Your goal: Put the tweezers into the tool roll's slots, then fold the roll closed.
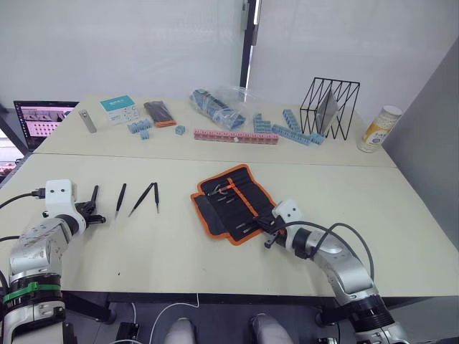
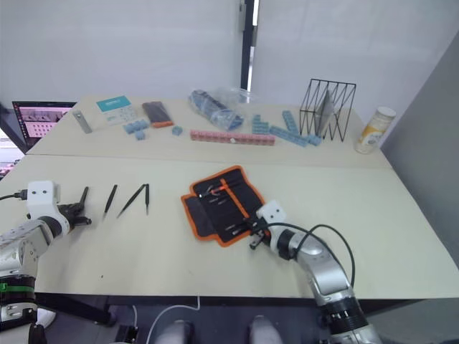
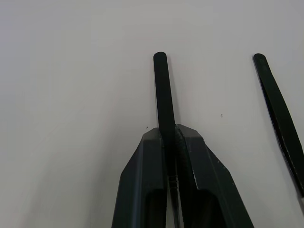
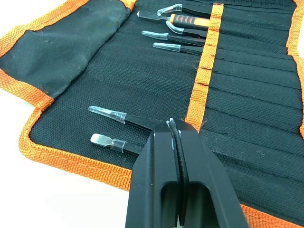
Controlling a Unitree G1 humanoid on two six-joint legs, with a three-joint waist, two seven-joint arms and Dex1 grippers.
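Tool roll (image 1: 234,203) lies unfolded, orange-edged black, tweezers (image 4: 142,122) slotted.

No text, label, brand, number or sign can be read. The teal-and-white box (image 1: 118,109) at the far side of the table (image 1: 401,236) carries print too small to make out. The yellow-and-white can (image 1: 379,129) has markings that stay illegible. The laptop screen (image 1: 43,118) shows rows of small pictures, with no legible words. The tool roll (image 4: 118,80) shows no label.
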